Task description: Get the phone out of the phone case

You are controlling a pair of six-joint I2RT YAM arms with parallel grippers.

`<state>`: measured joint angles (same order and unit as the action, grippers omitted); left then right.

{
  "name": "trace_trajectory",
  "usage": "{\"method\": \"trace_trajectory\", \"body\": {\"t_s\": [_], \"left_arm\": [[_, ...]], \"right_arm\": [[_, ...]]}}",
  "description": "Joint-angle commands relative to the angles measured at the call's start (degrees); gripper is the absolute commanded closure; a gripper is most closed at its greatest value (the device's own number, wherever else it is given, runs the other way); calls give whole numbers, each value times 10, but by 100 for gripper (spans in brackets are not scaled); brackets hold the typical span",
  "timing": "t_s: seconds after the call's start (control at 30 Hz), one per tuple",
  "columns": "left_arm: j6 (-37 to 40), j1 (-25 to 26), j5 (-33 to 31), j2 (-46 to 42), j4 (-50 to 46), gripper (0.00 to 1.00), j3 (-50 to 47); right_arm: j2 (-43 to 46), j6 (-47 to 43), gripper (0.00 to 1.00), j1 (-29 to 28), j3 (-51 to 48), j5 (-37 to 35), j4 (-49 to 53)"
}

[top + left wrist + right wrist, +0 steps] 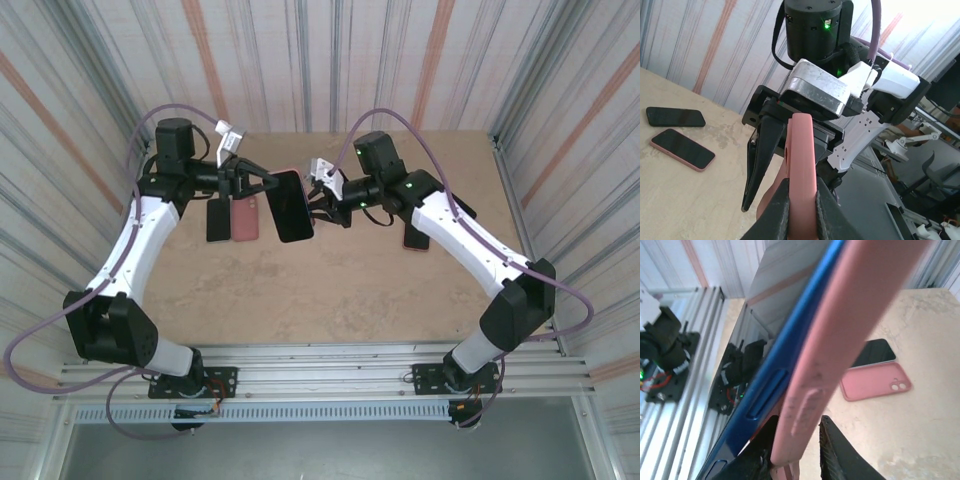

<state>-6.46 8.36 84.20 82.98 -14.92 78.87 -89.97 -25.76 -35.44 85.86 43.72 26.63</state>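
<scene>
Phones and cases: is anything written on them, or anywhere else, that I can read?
No text can be read anywhere.
Held phone: dark screen, nothing written.
Its pink case: plain.
Spare case: plain, no logo.
White tags on the arms: too small to read.
</scene>
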Motion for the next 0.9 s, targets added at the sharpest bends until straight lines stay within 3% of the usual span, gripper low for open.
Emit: {"method": "trace_trajectory", "body": {"t_s": [0.0, 0.13, 0.37, 0.63, 0.87], "left_arm": [[-101, 2, -58, 5, 62, 100, 3], [-216, 6, -101, -6, 163, 100, -26], [-362, 5, -167, -8, 242, 100, -84], [-470, 3, -203, 5, 305, 100, -122], [-549, 10, -208, 37, 395, 100, -144]], "right_arm": [[28, 89, 70, 3, -28, 70, -74], [40, 210, 65, 12, -82, 108, -161], [54, 485, 59, 21, -201, 120, -404], [85, 729, 56, 21, -336, 39, -635], [92, 837, 59, 2, -381, -21, -720]]}}
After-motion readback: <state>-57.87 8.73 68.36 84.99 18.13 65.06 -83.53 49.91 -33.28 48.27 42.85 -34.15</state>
